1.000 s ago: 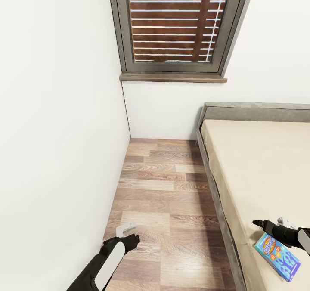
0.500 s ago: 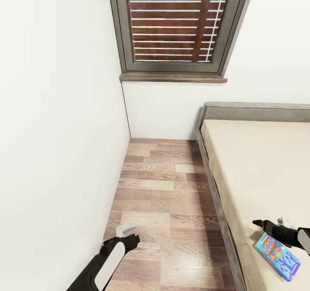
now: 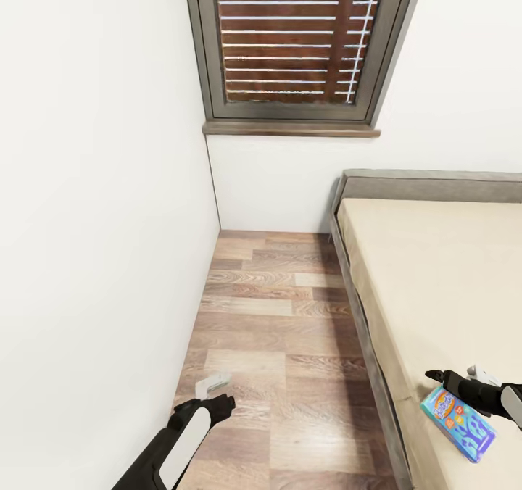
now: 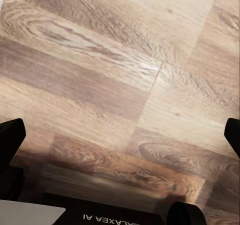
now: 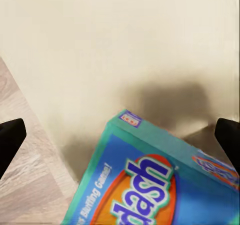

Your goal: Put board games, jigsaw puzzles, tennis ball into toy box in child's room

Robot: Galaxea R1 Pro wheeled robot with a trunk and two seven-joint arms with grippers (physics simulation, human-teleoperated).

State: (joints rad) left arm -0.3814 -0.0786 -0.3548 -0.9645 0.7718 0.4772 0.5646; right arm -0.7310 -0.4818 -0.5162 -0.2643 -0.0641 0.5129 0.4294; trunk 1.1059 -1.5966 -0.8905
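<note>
Bed [image 3: 449,272] surface beneath the right pincer [image 3: 453,375], fingers spread and released, carries one blue board game [image 3: 458,423] just below the fingertips, untouched. Left pincer [image 3: 215,392], likewise spread and empty, hangs over wooden floor [image 3: 283,309]; a white wall [image 3: 94,222] stands beside it.

The bed [image 3: 449,272] stands along the right, its headboard against the far wall under the window [image 3: 293,44]; a strip of floor [image 3: 279,345] runs between it and the left wall; the board game [image 3: 458,422] lies on the bed's near edge, by the floor.
</note>
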